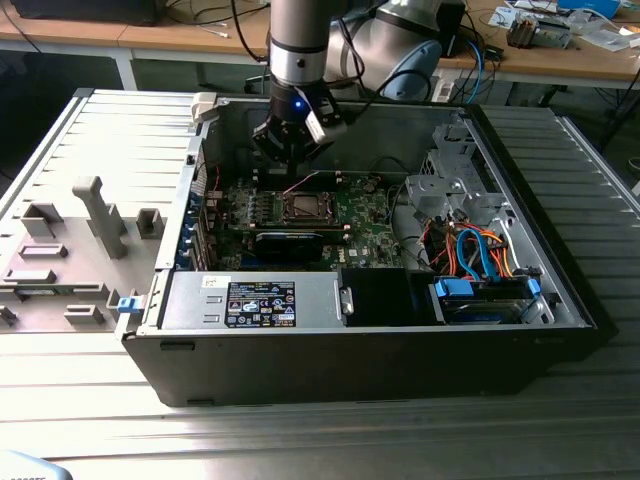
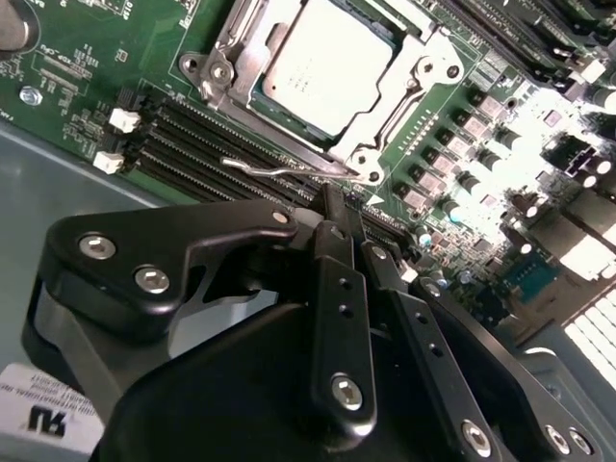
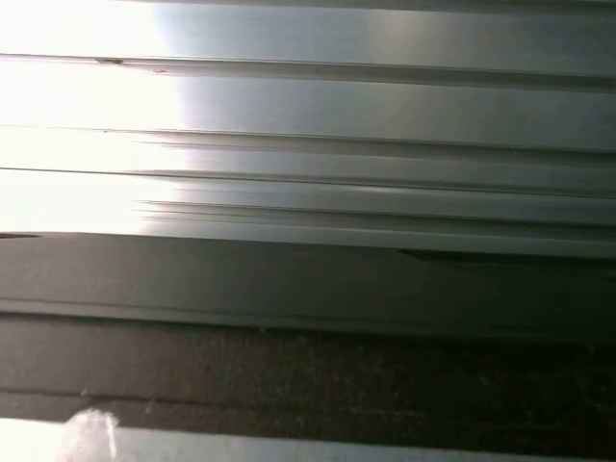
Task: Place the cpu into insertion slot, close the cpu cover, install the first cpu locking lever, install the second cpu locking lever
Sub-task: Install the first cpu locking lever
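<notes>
1. In the exterior view, an open dark-grey metal computer case point(image 1: 370, 350) is seen lying on a ribbed grey metal table point(image 1: 110, 130). Inside it, a green circuit board point(image 1: 365, 235) is mounted, and near its middle sits the small square insertion slot with a tan-silver metal rim point(image 1: 303, 207). The grey robot arm point(image 1: 298, 40) is brought down from above, with the black gripper point(image 1: 292, 168) held just over the board, close beside the slot on its far side. A bundle of orange and blue cables point(image 1: 480, 255) is seen at the exterior view's right, and a grey plastic fixture plate with upright blocks point(image 1: 70, 250) lies on the table at the exterior view's left.

2. In the second wrist view, the small flat square cpu with a pale silver-tan metal face point(image 2: 327, 63) is seated in the slot, framed by the thin silver-grey metal cpu cover point(image 2: 385, 125), which appears to be laid down over it. A thin bent silver wire locking lever point(image 2: 279, 168) is seen beside the frame, next to long black memory slots point(image 2: 192, 130). The gripper's black fingers point(image 2: 332, 217) are pressed together, nothing between them, with the tip close to the lever; contact cannot be judged.

3. In the first wrist view, ribbed grey metal surfaces point(image 3: 308, 125) are shown under bright glare.
</notes>
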Robot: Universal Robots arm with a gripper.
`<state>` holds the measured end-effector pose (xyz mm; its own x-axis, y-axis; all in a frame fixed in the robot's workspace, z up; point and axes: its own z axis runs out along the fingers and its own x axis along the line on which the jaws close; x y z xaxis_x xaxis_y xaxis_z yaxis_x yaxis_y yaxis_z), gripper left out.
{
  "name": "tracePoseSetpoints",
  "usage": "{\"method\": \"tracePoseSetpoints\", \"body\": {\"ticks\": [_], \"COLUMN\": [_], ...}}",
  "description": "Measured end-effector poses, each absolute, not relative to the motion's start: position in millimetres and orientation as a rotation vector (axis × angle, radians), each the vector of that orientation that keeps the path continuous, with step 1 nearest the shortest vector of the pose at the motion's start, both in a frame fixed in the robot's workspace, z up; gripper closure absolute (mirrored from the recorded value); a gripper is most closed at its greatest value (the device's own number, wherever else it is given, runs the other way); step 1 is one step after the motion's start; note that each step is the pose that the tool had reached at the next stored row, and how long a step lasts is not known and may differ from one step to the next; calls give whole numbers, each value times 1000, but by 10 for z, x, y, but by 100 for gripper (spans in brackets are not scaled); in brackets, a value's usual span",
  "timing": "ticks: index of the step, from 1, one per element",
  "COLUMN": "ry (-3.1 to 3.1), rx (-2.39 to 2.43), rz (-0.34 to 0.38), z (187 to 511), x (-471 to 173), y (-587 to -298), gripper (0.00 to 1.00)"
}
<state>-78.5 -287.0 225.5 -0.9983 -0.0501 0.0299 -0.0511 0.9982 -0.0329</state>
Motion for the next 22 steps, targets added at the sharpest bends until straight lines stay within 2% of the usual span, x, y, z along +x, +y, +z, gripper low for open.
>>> {"method": "tracePoseSetpoints", "body": {"ticks": [12, 22], "ry": [-3111, -3110], "rx": [79, 79], "rz": [48, 18], "z": [2113, 2067], "x": [-741, -584], "y": [-2874, -2905], "gripper": [89, 89]}}
